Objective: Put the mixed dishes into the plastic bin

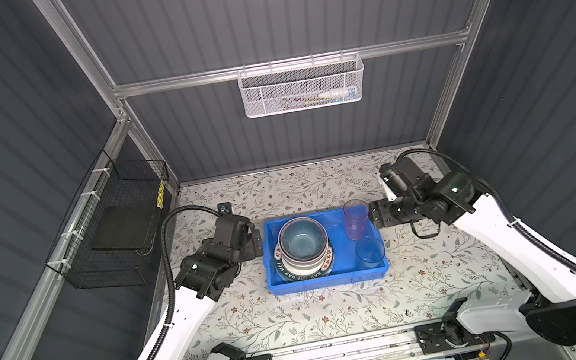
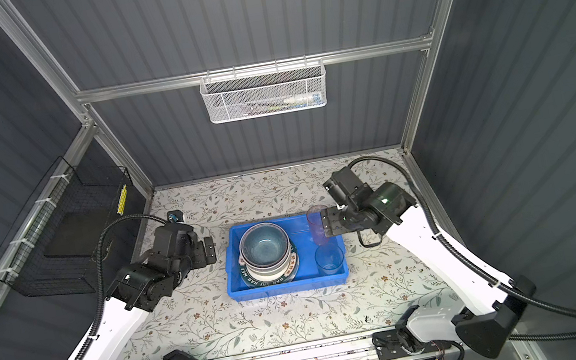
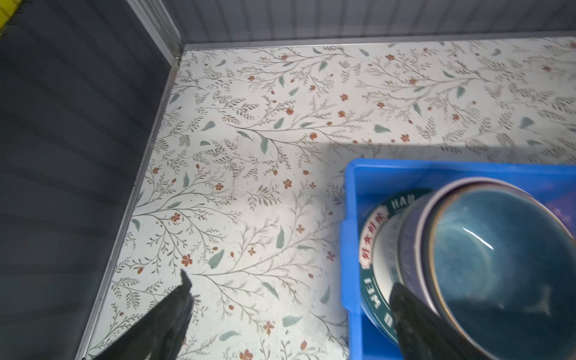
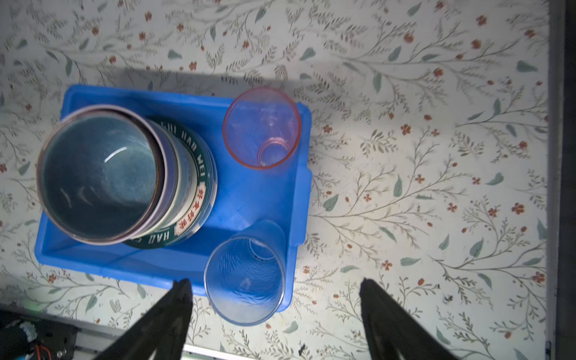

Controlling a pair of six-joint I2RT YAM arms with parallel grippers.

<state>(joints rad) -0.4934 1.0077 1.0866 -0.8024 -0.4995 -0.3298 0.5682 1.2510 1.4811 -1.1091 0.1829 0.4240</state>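
The plastic bin (image 1: 328, 281) (image 2: 288, 287) is a bright blue tray in the middle of the table. At its left stand stacked plates; the one with a dark lettered rim (image 1: 288, 270) (image 4: 194, 199) shows, with nested bowls on top, uppermost a dark-blue bowl (image 1: 303, 240) (image 2: 264, 245) (image 3: 498, 258) (image 4: 99, 174). A pink tumbler (image 1: 356, 219) (image 2: 317, 223) (image 4: 261, 127) and a blue tumbler (image 1: 370, 252) (image 2: 329, 258) (image 4: 246, 274) stand upright at the right end. My left gripper (image 1: 254, 244) (image 3: 290, 280) is open beside the bin's left wall. My right gripper (image 1: 376, 216) (image 4: 274, 282) hangs open over the right end, holding nothing.
A black wire basket (image 1: 111, 232) hangs on the left wall and a white mesh basket (image 1: 301, 87) on the back wall. The floral table top (image 1: 338, 310) lies bare in front of the bin.
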